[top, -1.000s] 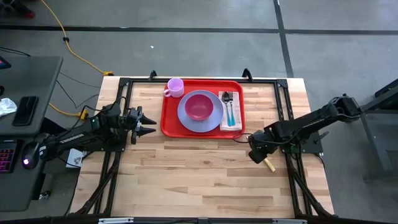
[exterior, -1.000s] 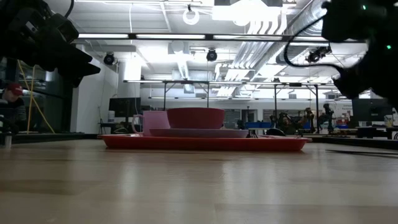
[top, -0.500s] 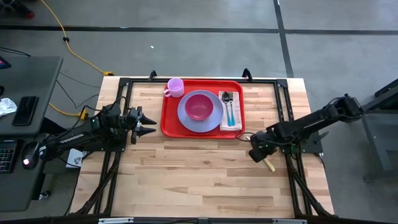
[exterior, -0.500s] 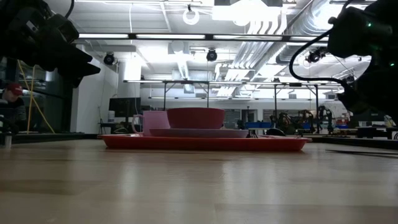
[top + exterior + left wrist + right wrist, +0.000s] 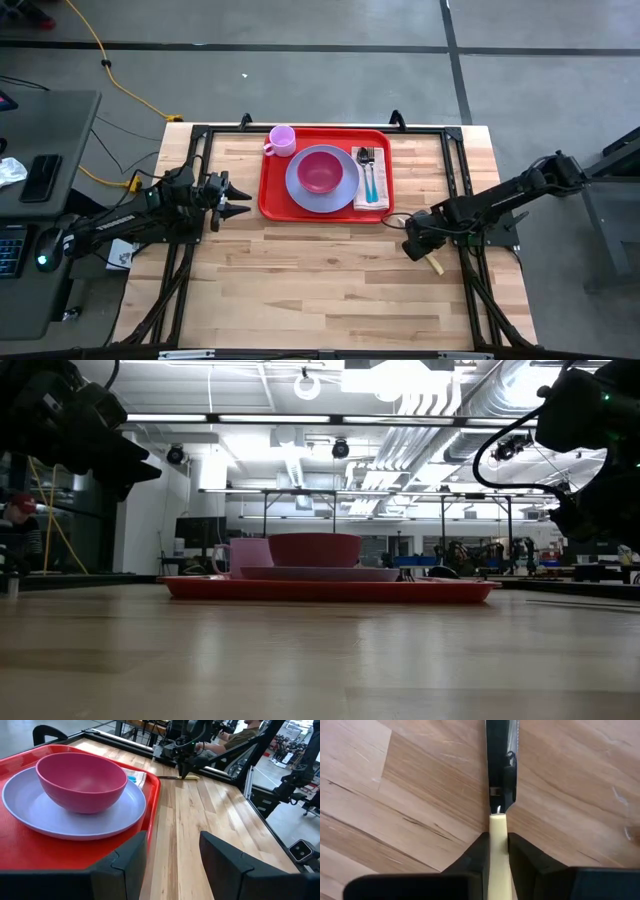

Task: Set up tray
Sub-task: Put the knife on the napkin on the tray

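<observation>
Right wrist view: my right tool (image 5: 498,851) pinches knife (image 5: 498,827) handle on worktop (image 5: 395,795). Grip near blade; knife may pivot, slip. Left tool (image 5: 172,862) spread beside tray (image 5: 20,855).

The whole bench (image 5: 330,270) is seen from straight above in the high view, with the floor around it included. In the low view the scene is taken at bench-top height, level across the wood toward the room behind. The left wrist view is aimed from close range across the red tray (image 5: 30,845) toward the far arm. The right wrist view is held very close, pointed down at the wood. The tray is shared by the high, low and left wrist views.
</observation>
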